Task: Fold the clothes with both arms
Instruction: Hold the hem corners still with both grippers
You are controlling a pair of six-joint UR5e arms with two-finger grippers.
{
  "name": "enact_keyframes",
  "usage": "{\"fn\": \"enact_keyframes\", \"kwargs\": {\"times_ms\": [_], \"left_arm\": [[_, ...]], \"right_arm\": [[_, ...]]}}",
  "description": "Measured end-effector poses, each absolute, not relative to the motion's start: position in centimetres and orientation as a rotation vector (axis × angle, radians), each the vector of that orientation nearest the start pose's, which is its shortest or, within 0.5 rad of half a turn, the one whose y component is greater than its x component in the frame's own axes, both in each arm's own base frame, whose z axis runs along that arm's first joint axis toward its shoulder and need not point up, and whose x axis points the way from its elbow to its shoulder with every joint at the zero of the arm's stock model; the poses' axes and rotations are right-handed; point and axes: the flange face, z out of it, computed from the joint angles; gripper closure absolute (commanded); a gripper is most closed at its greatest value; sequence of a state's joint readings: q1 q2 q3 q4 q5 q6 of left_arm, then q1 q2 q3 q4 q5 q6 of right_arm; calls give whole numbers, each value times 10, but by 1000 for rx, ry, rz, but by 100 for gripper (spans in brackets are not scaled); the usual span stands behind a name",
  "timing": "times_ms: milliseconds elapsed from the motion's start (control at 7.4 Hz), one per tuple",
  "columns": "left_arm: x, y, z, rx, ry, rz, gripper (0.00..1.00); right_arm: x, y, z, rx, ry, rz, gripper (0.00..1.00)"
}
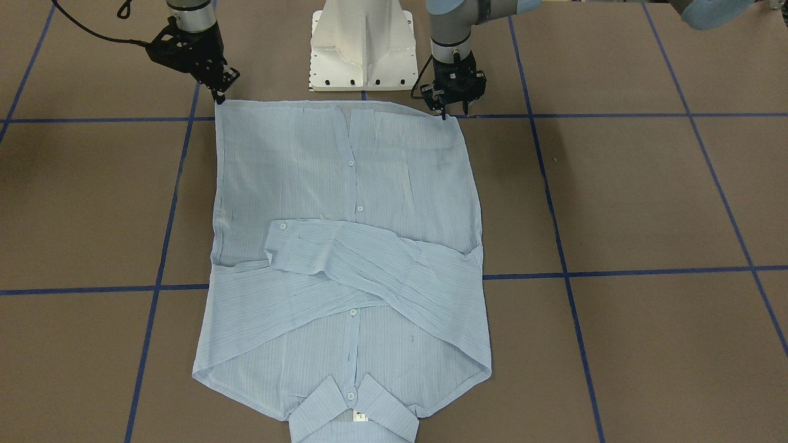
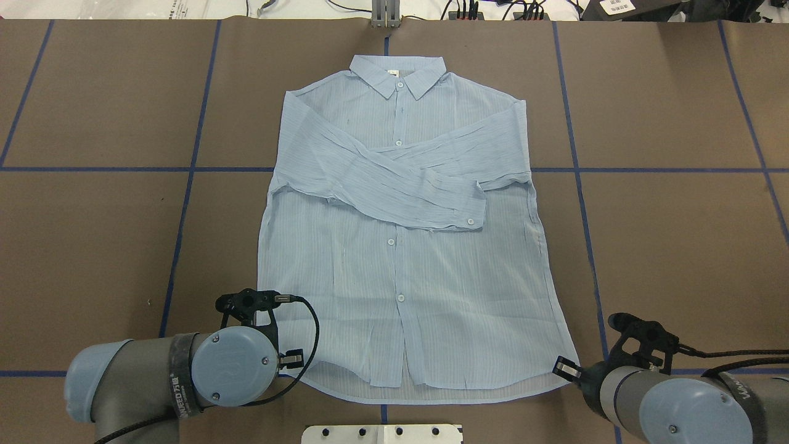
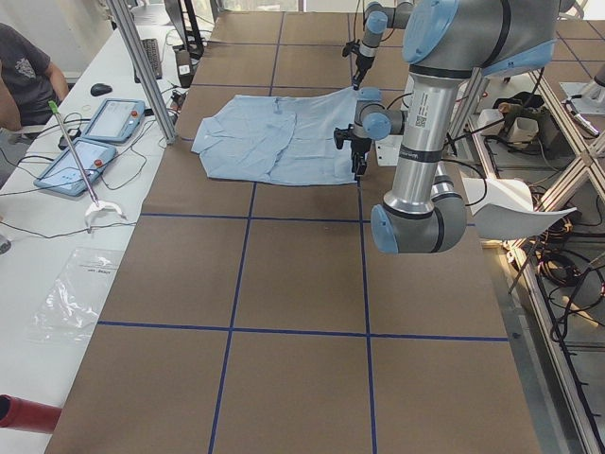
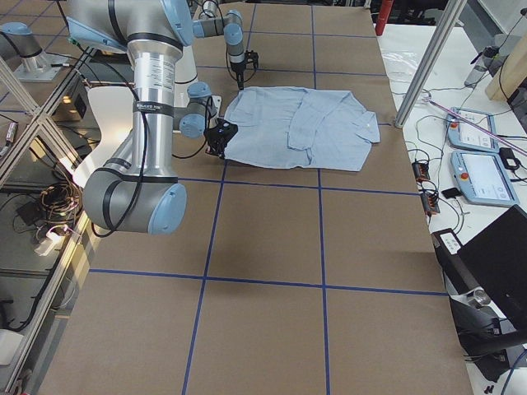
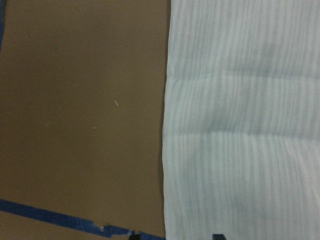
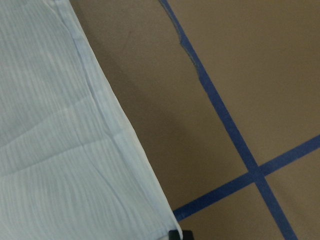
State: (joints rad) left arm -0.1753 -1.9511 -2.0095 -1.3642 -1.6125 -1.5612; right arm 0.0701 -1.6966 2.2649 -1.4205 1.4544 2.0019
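Light-blue shirt (image 2: 400,259) lies flat and buttoned, front up, in the middle of the brown tabletop (image 2: 678,246). Its collar (image 2: 397,74) points to the edge far from the robot and its hem lies along the robot's edge, just short of the white base (image 1: 362,55). We see both sleeves folded across the chest. The one from the left side lies on top, its cuff (image 2: 471,213) near the right side seam.

We find the left gripper (image 1: 454,113) low at the left hem corner, fingers apart, with the shirt's side edge running between them in its wrist view. The right gripper (image 1: 219,97) tilts down to the right hem corner, and its fingers show as one dark tip, together. The hem corner is caught between them. Blue tape lines (image 2: 92,168) cross the tabletop in a grid.
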Motion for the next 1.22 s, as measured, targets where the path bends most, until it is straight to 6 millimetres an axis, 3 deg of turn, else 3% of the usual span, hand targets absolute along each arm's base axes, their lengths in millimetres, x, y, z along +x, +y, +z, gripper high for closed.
{"fn": "enact_keyframes", "kwargs": {"times_ms": [135,270,406,541,1217], "left_arm": [[537,-227,298,17,619,-144,43],[540,-227,300,18,624,-143,54],[541,-228,300,18,628,-143,95],[540,-228,298,16,632,-142,100],[532,-232,293,15,646,-154,100]], "right_arm": [[-406,-174,382,-19,-735,520,100],[-407,-174,382,-20,-735,520,100],[-407,-173,382,-20,-735,520,100],[-407,-173,382,-20,-735,520,100],[-407,-173,382,-20,-734,520,100]]}}
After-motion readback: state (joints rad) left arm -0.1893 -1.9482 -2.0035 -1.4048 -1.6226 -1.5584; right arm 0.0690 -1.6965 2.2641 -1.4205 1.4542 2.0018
